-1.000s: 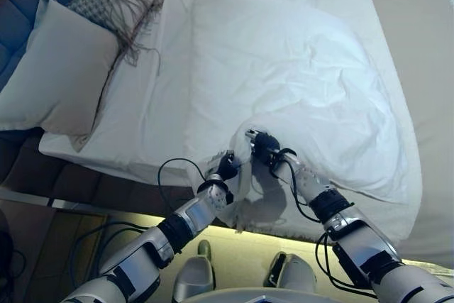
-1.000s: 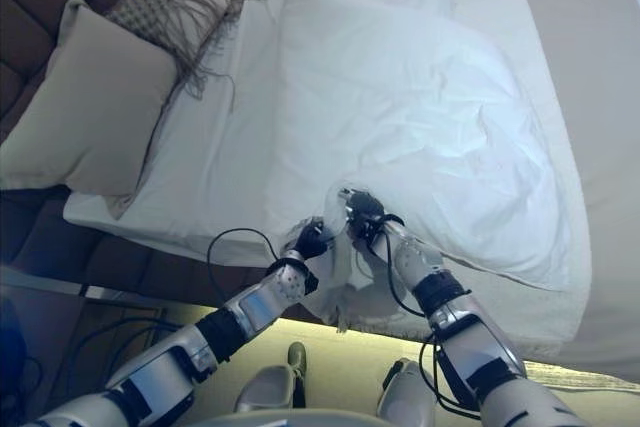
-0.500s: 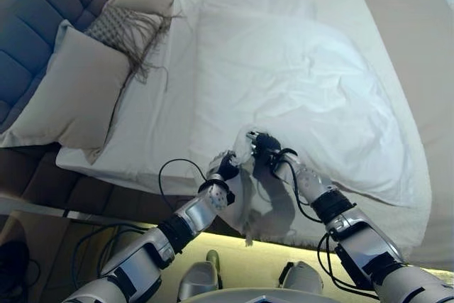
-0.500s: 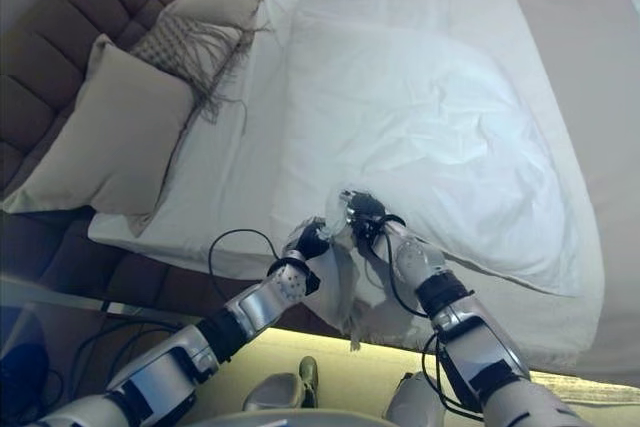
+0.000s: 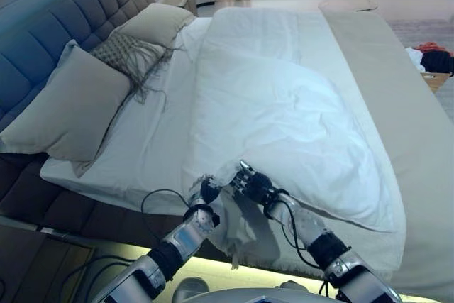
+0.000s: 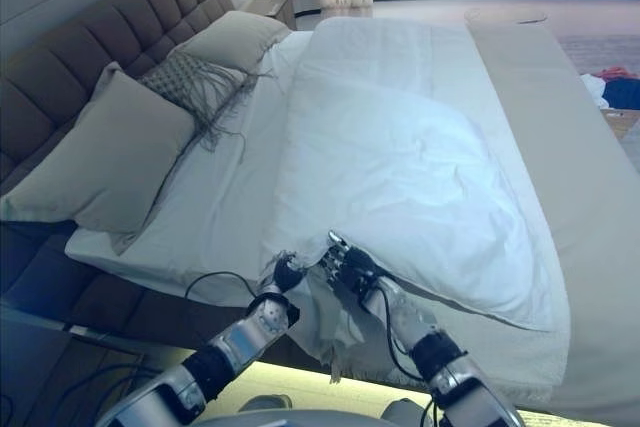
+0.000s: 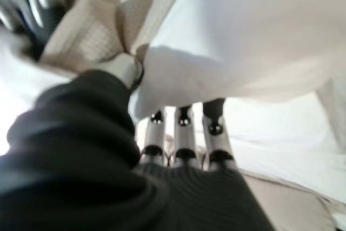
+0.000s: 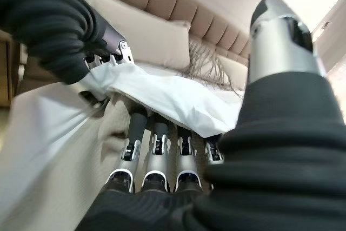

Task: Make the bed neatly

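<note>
**Two hands on one corner of the duvet**

Both hands meet at the near edge of the bed (image 5: 128,168), where the white duvet (image 5: 284,111) comes to a corner. The left hand (image 5: 207,191) has its thumb and fingers closed on that corner fold, pinching white cloth together with the beige blanket (image 5: 397,90) beneath it, as its wrist view shows. The right hand (image 5: 250,184) sits just beside it, fingers curled under the duvet's edge with the cloth draped over them, thumb above.

The duvet lies rumpled and bunched across the middle of the mattress, its top edge well short of the pillows, leaving a strip of bare white sheet (image 5: 159,125) along the robot's left. The beige blanket runs down the right side of the bed and hangs in a loose fold below the gripped corner.

Three pillows sit against the tufted headboard (image 5: 64,23): a large plain pillow (image 5: 67,108) nearest, a fringed patterned cushion (image 5: 128,54) behind it, and another plain pillow (image 5: 157,23) farthest.

Beyond the far right of the bed, open floor shows, with a heap of clothes (image 5: 434,58) at its edge.
</note>
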Tool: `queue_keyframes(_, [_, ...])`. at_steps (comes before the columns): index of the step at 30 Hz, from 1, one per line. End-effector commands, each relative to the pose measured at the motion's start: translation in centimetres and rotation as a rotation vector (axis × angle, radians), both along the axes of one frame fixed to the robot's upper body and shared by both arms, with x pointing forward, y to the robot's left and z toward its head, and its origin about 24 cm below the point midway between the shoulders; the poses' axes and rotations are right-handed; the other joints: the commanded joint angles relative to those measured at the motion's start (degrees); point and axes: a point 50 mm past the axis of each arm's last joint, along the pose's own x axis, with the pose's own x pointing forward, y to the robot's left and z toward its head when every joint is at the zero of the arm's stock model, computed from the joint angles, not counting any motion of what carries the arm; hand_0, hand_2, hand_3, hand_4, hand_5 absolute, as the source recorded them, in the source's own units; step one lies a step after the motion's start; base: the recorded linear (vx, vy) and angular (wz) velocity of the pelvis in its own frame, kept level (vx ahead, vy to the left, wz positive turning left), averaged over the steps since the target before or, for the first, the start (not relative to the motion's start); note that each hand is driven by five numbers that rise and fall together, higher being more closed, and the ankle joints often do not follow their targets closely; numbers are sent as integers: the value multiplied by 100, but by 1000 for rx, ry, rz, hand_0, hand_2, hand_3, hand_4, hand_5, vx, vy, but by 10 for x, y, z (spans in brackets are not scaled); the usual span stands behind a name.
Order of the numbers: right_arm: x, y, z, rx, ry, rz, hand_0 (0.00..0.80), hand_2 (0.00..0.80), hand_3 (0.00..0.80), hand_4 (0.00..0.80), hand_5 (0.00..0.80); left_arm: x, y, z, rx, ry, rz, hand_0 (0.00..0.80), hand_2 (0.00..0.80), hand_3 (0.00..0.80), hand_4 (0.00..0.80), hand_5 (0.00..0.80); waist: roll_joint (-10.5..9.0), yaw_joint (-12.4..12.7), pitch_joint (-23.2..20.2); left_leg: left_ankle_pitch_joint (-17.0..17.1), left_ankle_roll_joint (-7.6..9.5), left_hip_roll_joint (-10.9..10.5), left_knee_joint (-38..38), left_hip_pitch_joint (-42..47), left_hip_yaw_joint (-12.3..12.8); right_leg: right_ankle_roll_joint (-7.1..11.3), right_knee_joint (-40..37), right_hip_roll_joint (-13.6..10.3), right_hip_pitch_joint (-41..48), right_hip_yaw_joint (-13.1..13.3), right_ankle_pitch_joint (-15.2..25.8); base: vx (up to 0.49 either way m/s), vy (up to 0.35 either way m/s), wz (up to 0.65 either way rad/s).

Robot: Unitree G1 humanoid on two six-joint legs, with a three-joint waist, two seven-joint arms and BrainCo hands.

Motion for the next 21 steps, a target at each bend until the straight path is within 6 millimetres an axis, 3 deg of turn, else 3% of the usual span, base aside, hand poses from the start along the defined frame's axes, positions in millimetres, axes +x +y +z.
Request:
queue_keyframes(1, [0, 16, 22, 161, -138, 33, 0, 0, 0, 0, 0, 25, 32, 31, 61, -233, 79, 800, 800, 800, 800, 800, -333, 73, 198, 257, -330, 87, -364, 104, 9, 880, -2823, -294, 1229, -189, 2455, 0, 0, 0])
queue_keyframes(5, [-35, -18, -8, 130, -69, 31, 0, 0, 0, 0, 0, 15, 77, 25, 84, -249, 243, 800, 800, 800, 800, 800, -310, -153, 138, 284, -351, 115, -424, 218, 137, 899, -2780, -306, 1221, -101, 2447, 9, 16, 2])
queue_keyframes(11, [-77, -59, -38, 158, 73, -40, 0, 0, 0, 0, 0, -4, 135, 13, 169, -229, 447, 800, 800, 800, 800, 800, -341, -459, 1, 300, -390, 138, -483, 408, 226, 876, -2644, -288, 1265, -6, 2338, 48, 4, -2])
queue_keyframes(16, [-95, -83, -51, 131, 154, -114, 0, 0, 0, 0, 0, -13, 168, 10, 230, -211, 569, 800, 800, 800, 800, 800, -313, -649, -132, 291, -398, 90, -572, 568, 175, 853, -2596, -238, 1321, 86, 2256, 83, 15, -10])
queue_keyframes(21, [-107, -109, -57, 76, 171, -186, 0, 0, 0, 0, 0, -32, 202, 3, 148, -158, 774, 800, 800, 800, 800, 800, -218, -774, -263, 260, -388, 18, -625, 632, 128, 856, -2602, -233, 1329, 201, 2193, 74, 46, -4])
